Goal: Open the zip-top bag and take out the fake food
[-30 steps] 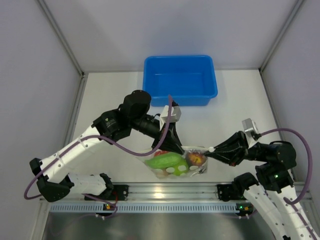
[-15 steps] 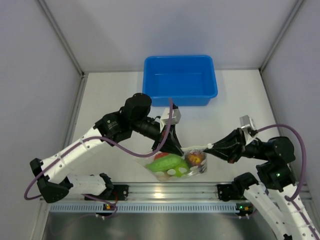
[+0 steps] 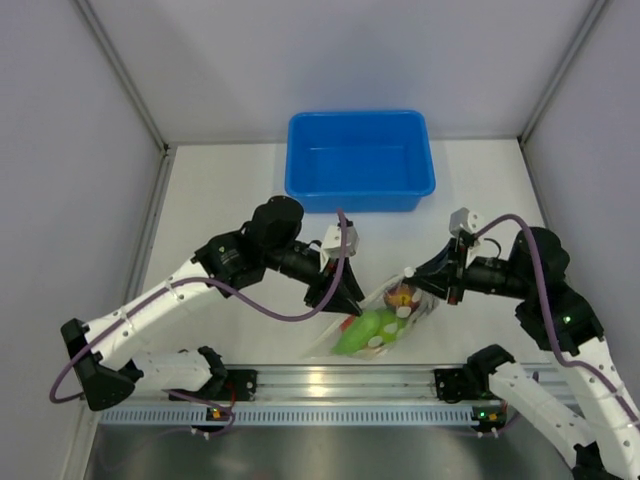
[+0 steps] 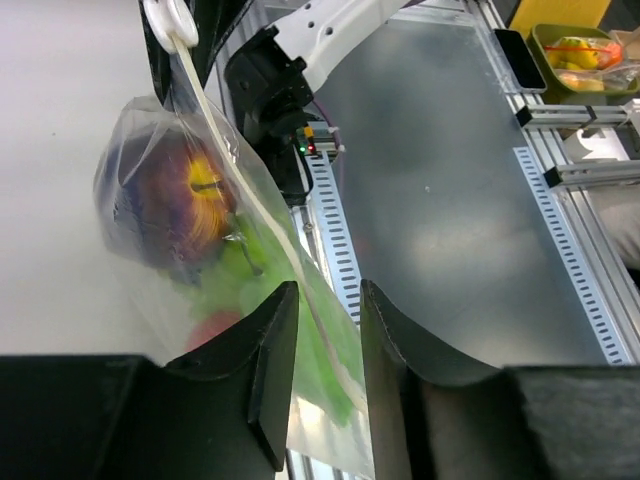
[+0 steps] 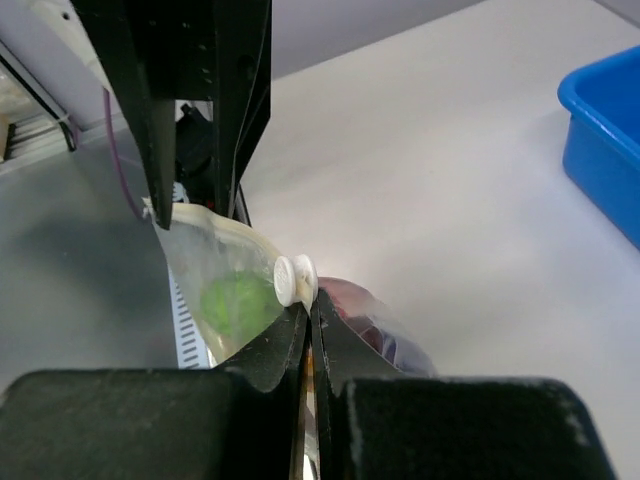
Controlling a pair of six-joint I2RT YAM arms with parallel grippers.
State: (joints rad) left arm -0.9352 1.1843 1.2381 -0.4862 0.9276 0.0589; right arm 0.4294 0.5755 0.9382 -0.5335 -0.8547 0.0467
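Observation:
The clear zip-top bag [image 3: 385, 320] hangs tilted between my two grippers near the table's front edge. The fake food is inside it: a green piece [image 3: 365, 330] low down and a maroon-and-yellow ball [image 3: 400, 297] higher up. My right gripper [image 3: 420, 278] is shut on the bag's top edge just under the white slider [image 5: 295, 280]. My left gripper [image 3: 345, 300] is at the bag's other end. Its fingers [image 4: 270, 350] stand a little apart, and the zip strip [image 4: 300, 290] runs through the gap without being pinched.
The blue bin [image 3: 360, 160] stands at the back middle of the table. A metal rail [image 3: 340, 385] runs along the front edge just below the bag. A tray of other items [image 4: 585, 50] lies off the table.
My right gripper has lowered slightly and moved left and back with the slider end. The bag now tilts, its left end sagging toward the rail. The left gripper has shifted slightly down.

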